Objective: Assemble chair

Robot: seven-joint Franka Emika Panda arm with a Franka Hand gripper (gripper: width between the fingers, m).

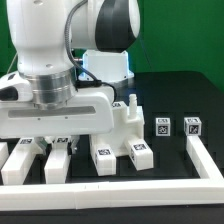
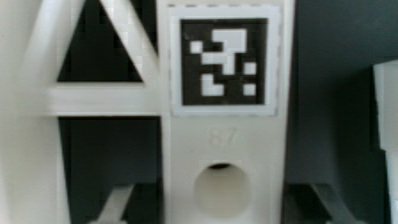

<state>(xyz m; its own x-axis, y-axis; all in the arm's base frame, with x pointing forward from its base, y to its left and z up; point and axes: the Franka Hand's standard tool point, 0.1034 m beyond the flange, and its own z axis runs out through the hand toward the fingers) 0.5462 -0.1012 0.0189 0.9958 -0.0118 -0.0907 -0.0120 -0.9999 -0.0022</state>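
A: State of the jaws?
B: Low over the chair pieces (image 1: 100,155) at the exterior view's left. Apart or clamped, cannot tell.
A: Wrist view?
B: A tagged slab (image 2: 222,130) with a rounded hole, a cross-braced frame (image 2: 89,100) beside it. A border rail (image 1: 205,160) fences the pieces on the black bench (image 1: 180,100).

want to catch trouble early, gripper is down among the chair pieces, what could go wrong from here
1. The gripper is low between closely packed white pieces; lifting may nudge a neighbour.
2. In the wrist view the tagged piece lies right beside the cross-braced frame; a finger could snag the frame.
3. The arm hides the contact in the exterior view, so an off-centre grip might go unnoticed.
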